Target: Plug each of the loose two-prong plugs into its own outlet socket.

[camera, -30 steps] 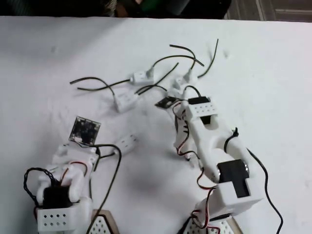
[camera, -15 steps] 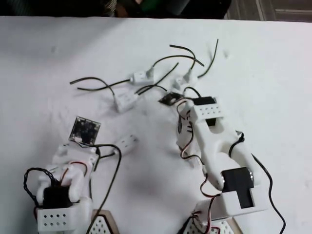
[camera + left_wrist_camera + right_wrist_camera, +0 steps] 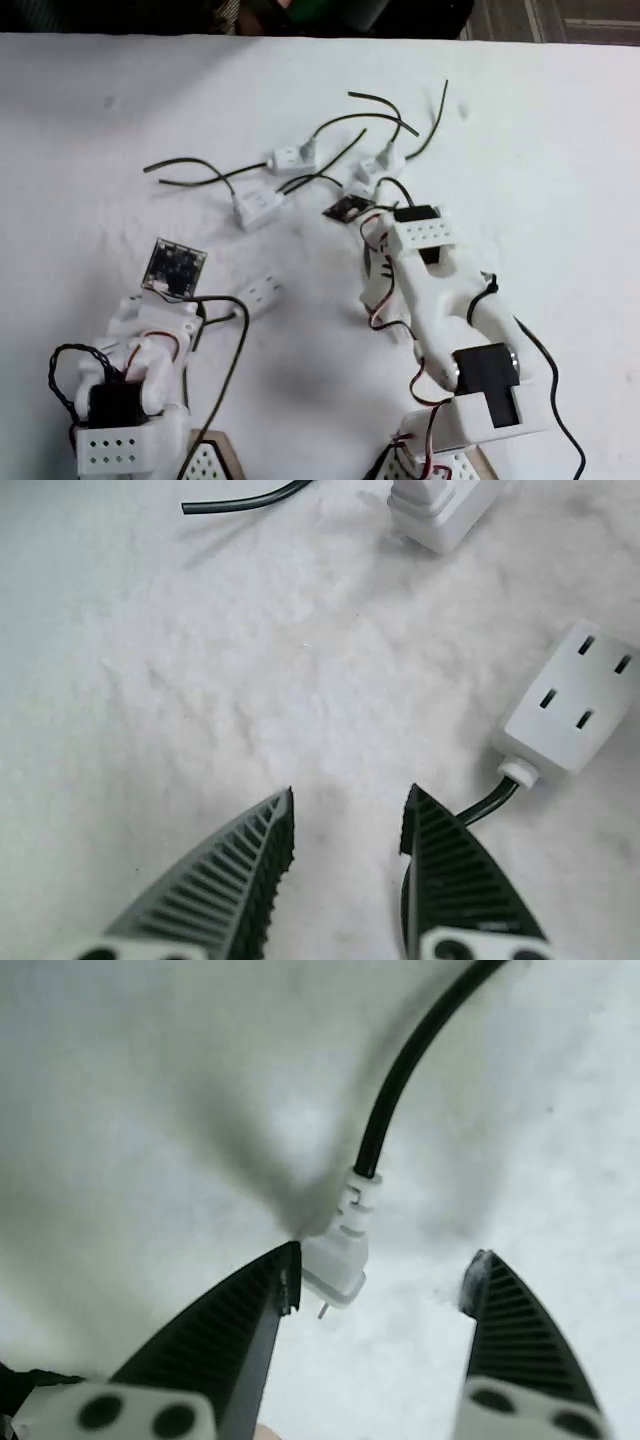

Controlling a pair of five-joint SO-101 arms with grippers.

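In the high view your left arm (image 3: 140, 370) sits at the near edge of the white table (image 3: 90, 130), and an outlet socket block (image 3: 258, 293) lies just off to one side of its jaws' end. Well ahead of those jaws lie a second outlet block (image 3: 255, 207) and a white connector (image 3: 290, 157). Your right arm (image 3: 440, 300) lies extended over the table, and a two-prong plug (image 3: 375, 165) rests just ahead of its jaws' end. In the left wrist view your left jaws stand partly apart and hold nothing, their dark ribbed fingers (image 3: 250, 865) hanging over bare table. The outlet socket block (image 3: 568, 702), two pairs of slots facing up, lies ahead of the jaws and outside one finger; its cord (image 3: 490, 802) runs back to pass close beside that finger's tip. Farther ahead, a white moulded piece (image 3: 440, 510) and a black cable end (image 3: 240, 498) lie well apart from the jaws. In the right wrist view your right jaws are spread wide and grip nothing. The two-prong plug (image 3: 335, 1255) lies on the table inside the gap, close beside the tip of one finger (image 3: 250, 1330) and well clear of the other; you cannot tell whether it touches. A prong (image 3: 322, 1310) points back toward the wrist, and its black cord (image 3: 410, 1070) leads away ahead of the jaws.
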